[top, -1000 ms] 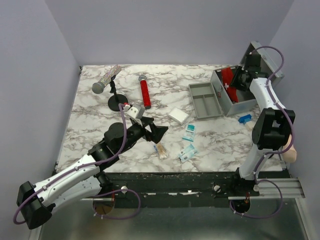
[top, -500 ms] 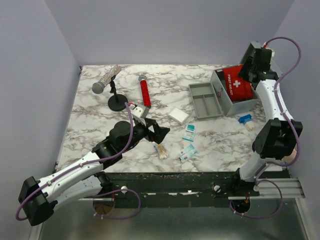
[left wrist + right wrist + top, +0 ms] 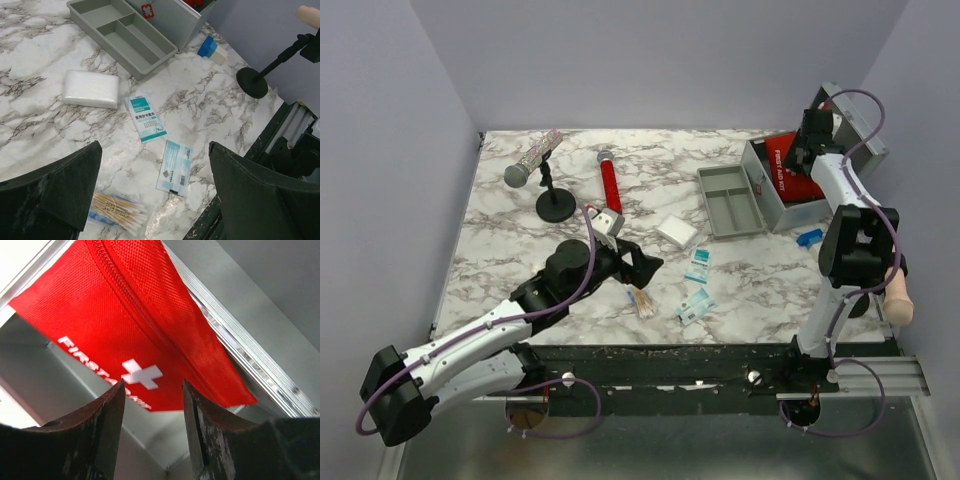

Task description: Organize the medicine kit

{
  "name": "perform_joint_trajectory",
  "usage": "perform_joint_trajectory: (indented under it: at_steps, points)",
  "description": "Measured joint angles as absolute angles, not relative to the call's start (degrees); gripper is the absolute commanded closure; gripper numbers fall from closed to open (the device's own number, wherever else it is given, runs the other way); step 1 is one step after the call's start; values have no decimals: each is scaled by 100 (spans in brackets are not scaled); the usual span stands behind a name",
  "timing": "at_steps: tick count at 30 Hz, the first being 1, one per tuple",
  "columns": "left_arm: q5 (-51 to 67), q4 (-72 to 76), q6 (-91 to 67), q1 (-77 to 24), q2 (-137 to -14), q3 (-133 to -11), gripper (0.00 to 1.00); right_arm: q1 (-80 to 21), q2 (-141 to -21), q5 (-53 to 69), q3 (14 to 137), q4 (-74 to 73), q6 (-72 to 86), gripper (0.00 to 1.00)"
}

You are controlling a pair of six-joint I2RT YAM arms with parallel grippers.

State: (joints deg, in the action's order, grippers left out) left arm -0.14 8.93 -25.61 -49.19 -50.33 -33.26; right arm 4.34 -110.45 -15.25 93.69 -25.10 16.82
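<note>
Fig. Right gripper (image 3: 807,140) at the medicine kit (image 3: 798,213)
I see its jaws parted over the red pouch (image 3: 140,325) inside; left gripper (image 3: 155,147) gapes wide

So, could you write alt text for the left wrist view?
Between the open black fingers of the left gripper, a marble table holds a grey divided tray, a white wrapped pad, two teal-and-white sachets and a packet of cotton swabs.

I see a white surface (image 3: 510,250) veined in grey marble, a plain grey medicine kit (image 3: 807,213) with a small red mark, a matching grey tray (image 3: 730,200), a red woven pouch (image 3: 135,330) with white cross and lettering, teal-and-white sachets (image 3: 145,118), a white pad (image 3: 91,89), a blue box (image 3: 205,46), tan cotton swabs (image 3: 117,210)
</note>
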Motion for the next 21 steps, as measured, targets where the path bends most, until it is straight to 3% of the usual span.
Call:
perform_joint_trajectory:
  at_steps: [7, 15, 18, 21]
  points:
    - [8, 895, -2558, -4919, -5389, -3441, 1, 255, -11885, -1839, 10020, -2652, 1531, 43]
    - [113, 913, -2563, -4919, -5553, -3500, 1, 174, -11992, -1026, 10208, -2987, 1503, 48]
    - [137, 967, -2576, -4919, -5551, -3500, 1, 148, -11526, -996, 9568, -2602, 1610, 45]
    - [137, 1009, -2602, -4919, -5548, -3500, 1, 75, -10331, -1022, 8510, -2257, 1730, 43]
